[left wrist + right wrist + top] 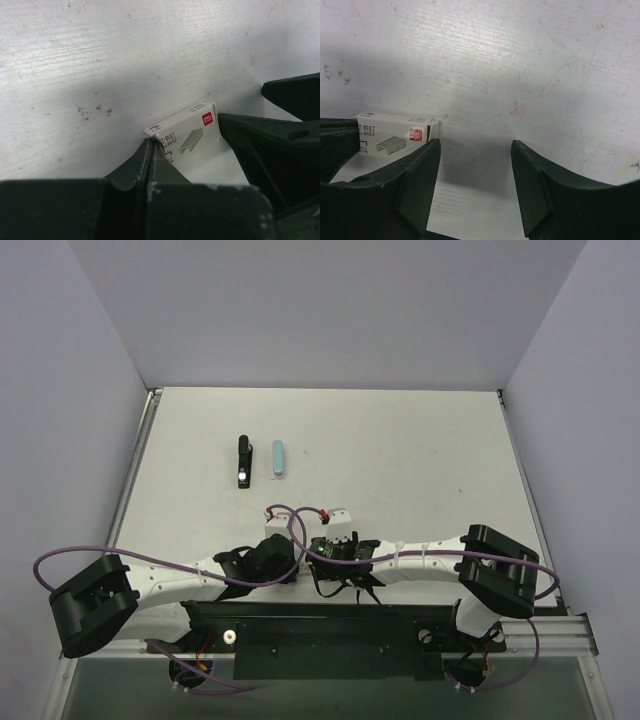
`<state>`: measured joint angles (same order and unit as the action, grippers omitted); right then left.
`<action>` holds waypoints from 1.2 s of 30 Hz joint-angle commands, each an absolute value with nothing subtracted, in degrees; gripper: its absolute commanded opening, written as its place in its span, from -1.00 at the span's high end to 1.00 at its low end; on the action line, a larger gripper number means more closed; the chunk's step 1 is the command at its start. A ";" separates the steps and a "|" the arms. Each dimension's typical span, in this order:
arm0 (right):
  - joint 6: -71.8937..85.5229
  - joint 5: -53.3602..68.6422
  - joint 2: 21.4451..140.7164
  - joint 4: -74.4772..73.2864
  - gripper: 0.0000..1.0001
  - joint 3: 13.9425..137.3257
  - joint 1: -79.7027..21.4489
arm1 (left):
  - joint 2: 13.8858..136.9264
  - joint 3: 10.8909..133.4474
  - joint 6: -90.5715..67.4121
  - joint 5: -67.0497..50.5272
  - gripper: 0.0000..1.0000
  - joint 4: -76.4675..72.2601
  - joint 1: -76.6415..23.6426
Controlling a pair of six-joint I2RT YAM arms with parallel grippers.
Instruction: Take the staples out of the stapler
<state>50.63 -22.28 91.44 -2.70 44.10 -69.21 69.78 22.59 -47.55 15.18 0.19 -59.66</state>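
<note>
Top external showed the stapler [243, 461] far up the desk [400, 440], untouched, while our left claw [185, 144] sat shut against the staple box [189, 129], probably a receptacle, and our right claw [475, 170] gaped empty.

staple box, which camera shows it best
Left wrist: the staple box sits centre frame between the left end effector's shut fingertips and a finger of the right one, label readable. Right wrist shows it at the left edge, partly behind a finger. Top external: too small to pick out.
</note>
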 commanded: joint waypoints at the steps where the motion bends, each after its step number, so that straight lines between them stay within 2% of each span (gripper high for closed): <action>1: 52.03 -16.97 93.78 1.13 -0.10 44.56 -69.78 | 70.14 21.53 -47.46 13.71 1.00 2.02 -60.12; 15: 51.24 -22.32 82.36 -6.58 -0.21 38.77 -66.01 | 63.02 24.25 -47.28 18.27 1.00 11.41 -60.12; 20: 49.31 -26.09 77.27 -11.42 -0.28 38.67 -64.78 | 59.60 26.54 -47.20 21.00 0.54 16.87 -60.12; 21: 48.87 -26.71 76.65 -12.90 -0.33 39.02 -64.60 | 59.07 27.24 -47.20 21.88 0.38 18.27 -60.12; 25: 46.50 -30.58 72.69 -16.86 -0.55 40.51 -64.60 | 55.38 30.31 -46.50 24.69 -0.01 22.92 -60.12; 30: 45.18 -34.88 65.84 -20.38 -0.76 40.25 -64.25 | 50.10 34.62 -44.74 28.91 -0.34 28.29 -60.12; 31: 44.91 -35.15 64.18 -21.00 -0.79 40.25 -63.90 | 48.97 35.15 -44.48 29.35 -0.58 28.65 -60.12; 32: 44.65 -35.77 63.38 -22.48 -0.82 40.43 -63.72 | 48.26 35.85 -43.95 29.96 -0.68 29.17 -60.12; 36: 45.09 -38.76 58.28 -26.62 -0.93 40.96 -62.49 | 45.70 37.96 -43.24 32.69 -0.72 30.49 -60.03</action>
